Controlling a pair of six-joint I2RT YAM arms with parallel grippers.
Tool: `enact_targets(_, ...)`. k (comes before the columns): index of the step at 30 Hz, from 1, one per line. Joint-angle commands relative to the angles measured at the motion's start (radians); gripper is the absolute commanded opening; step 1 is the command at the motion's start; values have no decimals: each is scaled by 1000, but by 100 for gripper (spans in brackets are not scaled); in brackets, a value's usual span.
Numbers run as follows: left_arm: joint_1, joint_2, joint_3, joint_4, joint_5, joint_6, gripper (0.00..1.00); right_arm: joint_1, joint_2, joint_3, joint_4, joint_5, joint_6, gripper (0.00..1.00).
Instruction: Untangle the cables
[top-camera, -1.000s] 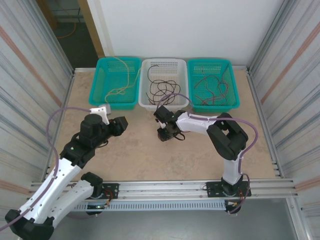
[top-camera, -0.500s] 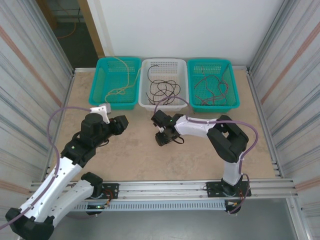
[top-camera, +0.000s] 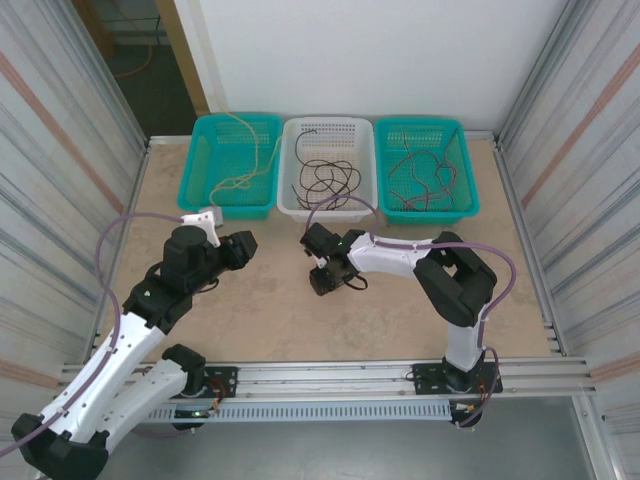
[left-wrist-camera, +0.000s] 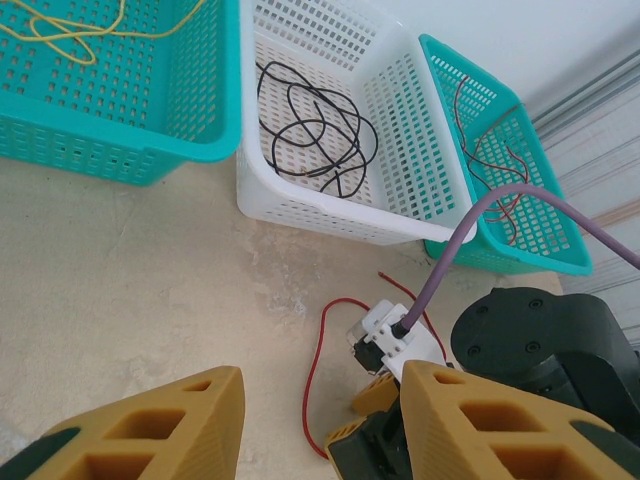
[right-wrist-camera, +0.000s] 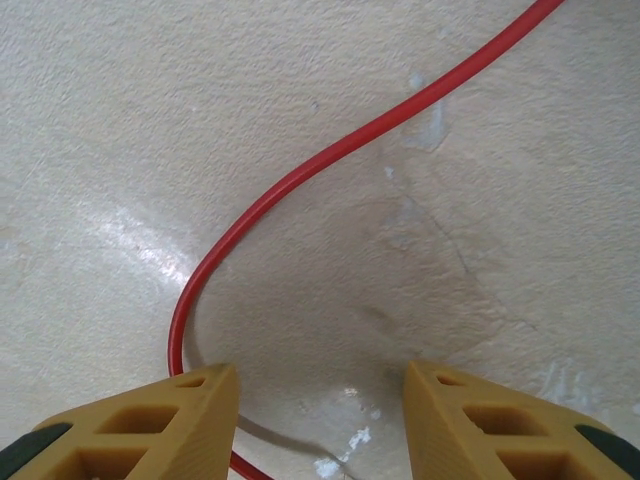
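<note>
One red cable (right-wrist-camera: 300, 180) lies loose on the tabletop and curves past the left finger of my right gripper (right-wrist-camera: 320, 425). That gripper is open, low over the table, with the cable passing under its left finger into the gap between its fingers. The left wrist view shows the same red cable (left-wrist-camera: 307, 390) running beside my right gripper (left-wrist-camera: 354, 419). My left gripper (left-wrist-camera: 320, 430) is open and holds nothing, a short way left of it. In the top view my left gripper (top-camera: 237, 250) and right gripper (top-camera: 325, 280) stand mid-table. Other cables lie in baskets: yellow (top-camera: 245, 170), black (top-camera: 325, 180), red (top-camera: 425, 175).
Three baskets line the back edge: teal left basket (top-camera: 205, 195), white middle basket (top-camera: 290, 205), teal right basket (top-camera: 470, 200). Corrugated metal walls close both sides. A lilac hose (left-wrist-camera: 470, 225) arcs over the right wrist.
My right gripper has slid a little to the left and nearer, and its jaws have widened slightly. The left arm has stayed put.
</note>
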Motion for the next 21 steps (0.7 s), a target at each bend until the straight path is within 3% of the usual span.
enact_targets(1,7,-3,6,27,-2,-10,46,18,-46,-13,-50,-39,11,46)
enact_targets(14,7,-7,-11,34,-1,-18,45,37,-60,-19,-65,-81,-6,53)
enact_targets(21,8,-7,-15,38,-5,-21,45,62,-42,-9,-87,-71,-23,44)
